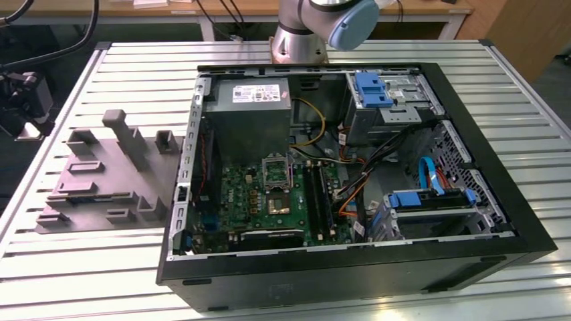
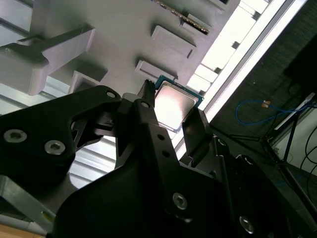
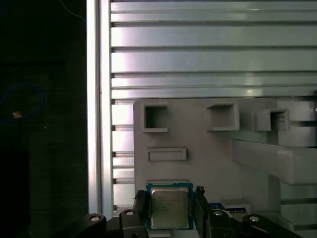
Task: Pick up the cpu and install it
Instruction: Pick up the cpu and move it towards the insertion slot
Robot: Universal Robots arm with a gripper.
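Observation:
The cpu (image 3: 169, 209) is a small square chip with a pale silver top and a green rim. In both wrist views it sits between my two black fingers, which press on its opposite edges. My gripper (image 3: 170, 199) is shut on the cpu (image 2: 174, 101) well above the grey moulded tray (image 3: 208, 163), close to the tray's edge by the table rim. The gripper (image 2: 172, 113) hangs above the same corner of the tray (image 2: 124, 29). In the exterior view the open computer case (image 1: 339, 267) shows the green motherboard (image 1: 259, 200) with a metal-framed socket (image 1: 277, 170).
The grey tray (image 1: 98, 180) with upright blocks lies at the exterior view's left of the case on the slatted aluminium table (image 1: 89, 274). A grey power supply box (image 1: 254, 114), blue drive brackets (image 1: 373, 90) and loose cables (image 1: 357, 180) crowd the case. The arm's base (image 1: 303, 33) stands behind.

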